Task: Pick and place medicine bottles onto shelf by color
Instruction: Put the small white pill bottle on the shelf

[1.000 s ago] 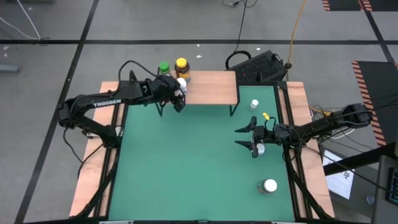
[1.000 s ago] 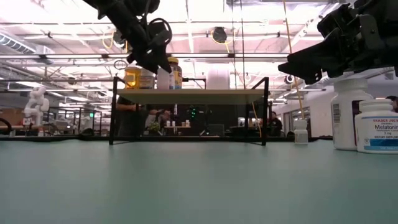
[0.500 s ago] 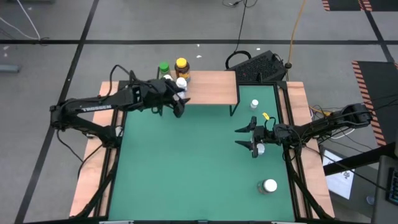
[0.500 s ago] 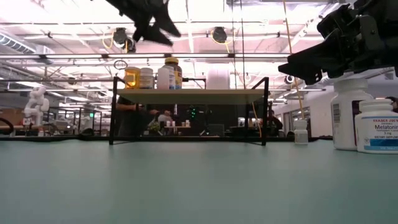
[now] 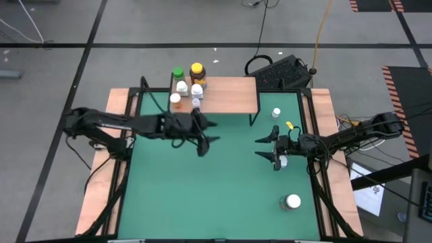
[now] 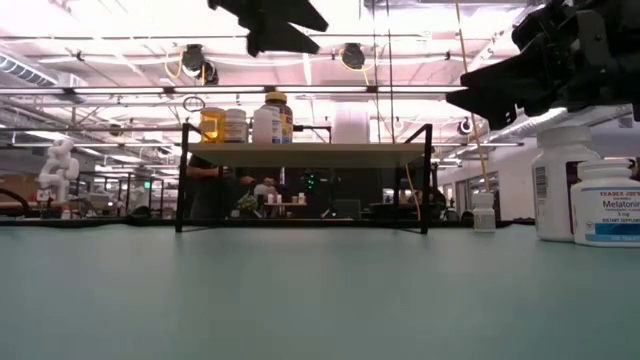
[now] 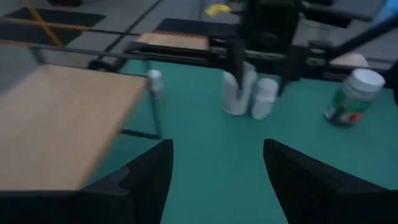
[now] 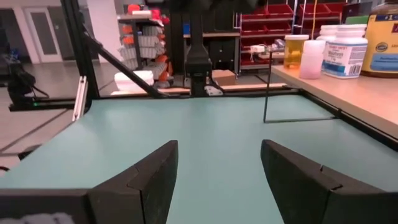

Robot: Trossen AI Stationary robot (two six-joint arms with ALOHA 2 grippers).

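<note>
The light-wood shelf (image 5: pixel 226 94) stands at the far side of the green mat. Several medicine bottles stand on its left end: a green-capped one (image 5: pixel 177 72), an amber one with a yellow cap (image 5: pixel 196 69), white ones (image 5: pixel 181 86) and an orange-banded one (image 5: pixel 175 99). My left gripper (image 5: pixel 212 132) is open and empty above the middle of the mat, pointing toward the right. My right gripper (image 5: pixel 260 149) is open and empty, held above two white bottles (image 7: pixel 236 87) (image 7: pixel 266 96) standing on the mat. A small white bottle (image 5: pixel 276 113) and a larger greyish one (image 5: pixel 291 201) also stand on the mat.
A wooden frame (image 5: pixel 111 169) borders the mat. The shelf's right half (image 5: pixel 236 91) is bare. The mat's left and near parts (image 5: pixel 182 196) hold no objects. A dark bag-like case (image 5: pixel 280 71) lies beyond the far edge.
My left gripper has left a white bottle standing on the shelf's left end. It has risen and swung away from the shelf toward the near edge and the right, and it now points at the right arm. The right arm has kept still.
</note>
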